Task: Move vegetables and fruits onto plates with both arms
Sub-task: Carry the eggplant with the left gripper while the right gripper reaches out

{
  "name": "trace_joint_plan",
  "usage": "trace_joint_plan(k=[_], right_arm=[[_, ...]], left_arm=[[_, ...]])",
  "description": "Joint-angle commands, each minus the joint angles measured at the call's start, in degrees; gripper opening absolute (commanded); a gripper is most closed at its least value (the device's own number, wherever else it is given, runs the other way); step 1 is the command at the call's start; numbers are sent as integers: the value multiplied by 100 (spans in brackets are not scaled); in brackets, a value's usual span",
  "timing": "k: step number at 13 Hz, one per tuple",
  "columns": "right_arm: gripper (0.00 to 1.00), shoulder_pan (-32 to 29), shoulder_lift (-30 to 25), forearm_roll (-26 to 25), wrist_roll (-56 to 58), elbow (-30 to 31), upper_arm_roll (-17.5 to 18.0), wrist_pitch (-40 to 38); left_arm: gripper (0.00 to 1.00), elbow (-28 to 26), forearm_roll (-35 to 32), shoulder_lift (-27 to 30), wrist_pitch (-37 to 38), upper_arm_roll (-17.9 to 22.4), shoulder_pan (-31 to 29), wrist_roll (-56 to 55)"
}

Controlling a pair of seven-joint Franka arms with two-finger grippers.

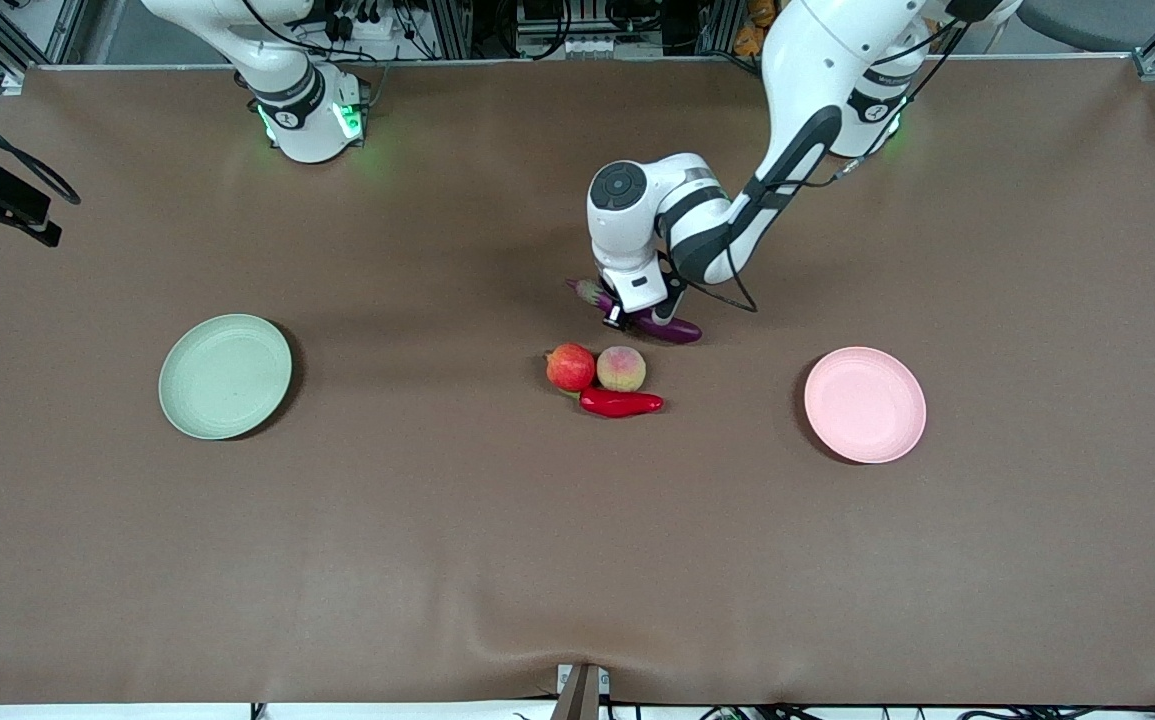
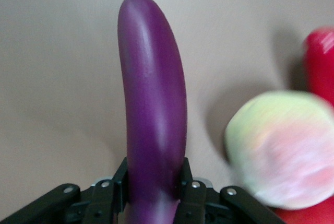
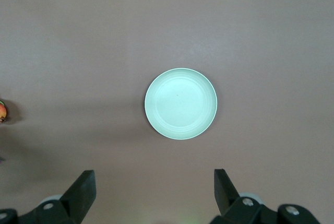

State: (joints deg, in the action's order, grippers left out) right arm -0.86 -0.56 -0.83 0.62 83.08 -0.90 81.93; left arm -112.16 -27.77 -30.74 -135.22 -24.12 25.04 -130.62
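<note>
Red chili pepper (image 1: 621, 403) sits nearest, touching the pomegranate (image 1: 570, 367) and peach (image 1: 621, 368). Just above the peach, left gripper (image 1: 627, 312) pinches the eggplant (image 1: 665, 327) on the table. Right gripper (image 3: 154, 188) waits spread wide above the green plate (image 1: 225, 376). Pink plate (image 1: 865, 404) also bare; nothing delivered.

Front cam sits high, looking down on the whole brown matte table (image 1: 437, 560) w/ arm bases along the top. Left wrist cam is v. close on the long glossy purple eggplant (image 2: 154, 109), also in front view. Right wrist cam looks down from well above the round pale green plate (image 3: 180, 104), shared w/ front view.
</note>
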Motion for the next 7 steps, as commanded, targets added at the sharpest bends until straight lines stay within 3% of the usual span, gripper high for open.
trace_joint_plan(k=[1,3,7], right_arm=[[100,-20,-93,-40,-71,60,28,-37],[100,-20,-93,-40,-71,60,28,-37],[100,-20,-93,-40,-71,60,28,-37]], left_arm=[[0,-192,-10,734,618,-75,-262,710],[0,-192,-1,981,1109,-329,-656,1369],[0,-183,61,1201,1971,-1339,-2228,3363]])
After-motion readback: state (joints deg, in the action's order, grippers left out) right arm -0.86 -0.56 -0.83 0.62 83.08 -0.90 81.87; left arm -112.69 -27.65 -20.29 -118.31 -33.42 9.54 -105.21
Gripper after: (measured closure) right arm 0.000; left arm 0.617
